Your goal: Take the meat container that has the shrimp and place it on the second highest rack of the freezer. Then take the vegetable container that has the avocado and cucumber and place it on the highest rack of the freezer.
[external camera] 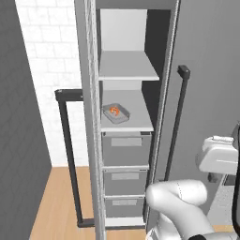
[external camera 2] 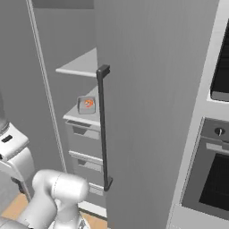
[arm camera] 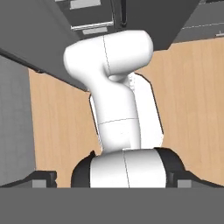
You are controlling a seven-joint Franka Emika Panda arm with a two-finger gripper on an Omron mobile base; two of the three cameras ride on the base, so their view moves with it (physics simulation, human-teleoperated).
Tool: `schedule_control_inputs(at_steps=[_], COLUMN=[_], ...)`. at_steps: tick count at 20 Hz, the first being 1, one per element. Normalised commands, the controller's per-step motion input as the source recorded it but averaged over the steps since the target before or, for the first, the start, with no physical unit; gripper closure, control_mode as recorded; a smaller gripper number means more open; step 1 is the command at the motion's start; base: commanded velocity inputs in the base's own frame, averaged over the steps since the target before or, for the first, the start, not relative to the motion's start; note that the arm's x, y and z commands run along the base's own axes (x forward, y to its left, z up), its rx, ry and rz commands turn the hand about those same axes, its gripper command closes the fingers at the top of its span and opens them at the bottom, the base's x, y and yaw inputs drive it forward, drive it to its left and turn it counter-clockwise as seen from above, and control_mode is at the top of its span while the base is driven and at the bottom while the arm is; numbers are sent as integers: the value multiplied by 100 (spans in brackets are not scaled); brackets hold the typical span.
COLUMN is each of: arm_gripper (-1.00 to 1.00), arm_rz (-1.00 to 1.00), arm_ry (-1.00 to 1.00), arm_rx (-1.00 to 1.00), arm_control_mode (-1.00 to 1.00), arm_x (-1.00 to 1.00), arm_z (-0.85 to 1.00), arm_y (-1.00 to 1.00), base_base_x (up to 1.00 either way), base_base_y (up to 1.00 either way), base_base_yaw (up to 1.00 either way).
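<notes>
- Hand state: I cannot tell if my hand is open or closed; its camera looks down at the wood floor (arm camera: 192,96).
- I see the shrimp (external camera: 114,111) in its meat container (external camera: 117,114).
- It sits on the second highest rack (external camera: 136,123) of the freezer (external camera: 91,70).
- Grey drawers (external camera: 126,148) are right below.
- The highest rack (external camera: 127,68) is above it.

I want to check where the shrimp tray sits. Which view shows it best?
The left base view: the shrimp tray lies in plain sight on the second highest rack. The right base view shows it smaller, beside the door's edge.
</notes>
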Motion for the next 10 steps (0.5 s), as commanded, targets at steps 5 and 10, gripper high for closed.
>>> schedule_control_inputs(at_steps=[5,10], arm_gripper=[-100,-100], arm_rz=[0,0], arm_ry=[0,0], arm_rx=[0,0], arm_control_mode=[100,100], arm_x=[0,0], arm_z=[0,0], arm_y=[0,0], base_base_x=[2,0], base_base_y=[-98,-100], base_base_yaw=[0,8])
